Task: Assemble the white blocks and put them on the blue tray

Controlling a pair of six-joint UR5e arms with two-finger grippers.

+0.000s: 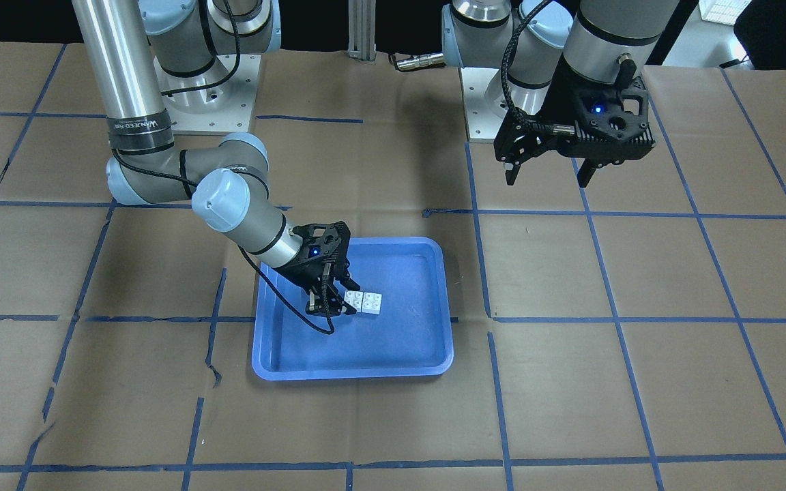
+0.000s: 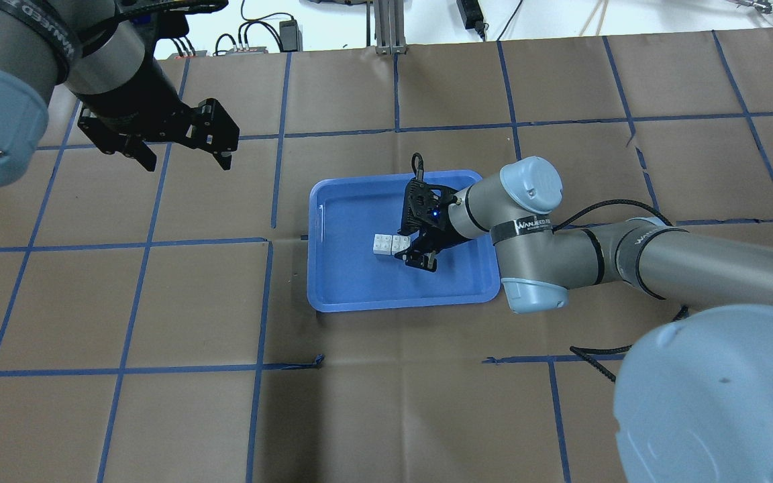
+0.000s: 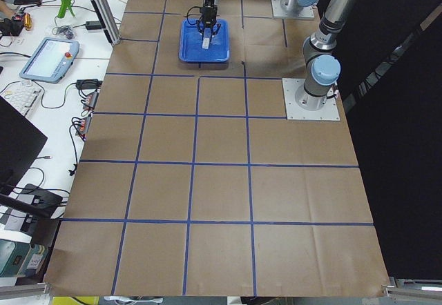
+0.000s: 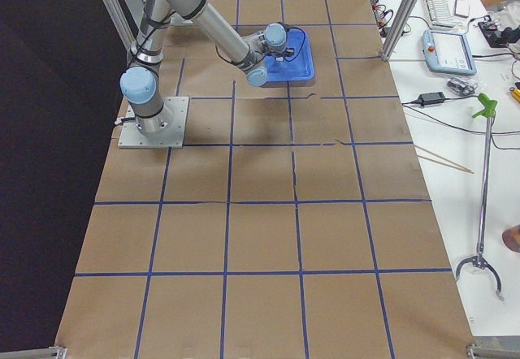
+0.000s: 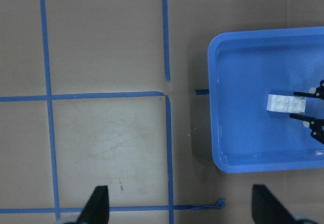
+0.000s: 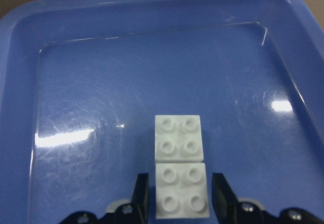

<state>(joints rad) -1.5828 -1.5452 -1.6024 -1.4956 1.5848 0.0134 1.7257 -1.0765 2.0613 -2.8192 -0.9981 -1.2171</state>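
Observation:
Two white blocks (image 1: 364, 301) lie side by side, studs up and touching, on the floor of the blue tray (image 1: 352, 372). My right gripper (image 1: 346, 297) is low in the tray, its jaws on either side of the nearer block. The right wrist view shows the blocks (image 6: 180, 155) and a narrow gap between each finger (image 6: 143, 196) and the nearer block, so the gripper (image 6: 180, 196) is open. My left gripper (image 1: 546, 181) is open and empty, high above the bare table, away from the tray. The overhead view shows the blocks (image 2: 387, 244), the tray (image 2: 400, 305), the right gripper (image 2: 402, 245) and the left gripper (image 2: 187, 163).
The table is covered with brown paper marked by a grid of blue tape (image 2: 158, 243). Both arm base plates (image 1: 209, 102) stand at the robot's edge. Benches with a teach pendant (image 3: 50, 58) and cables flank the table's far side.

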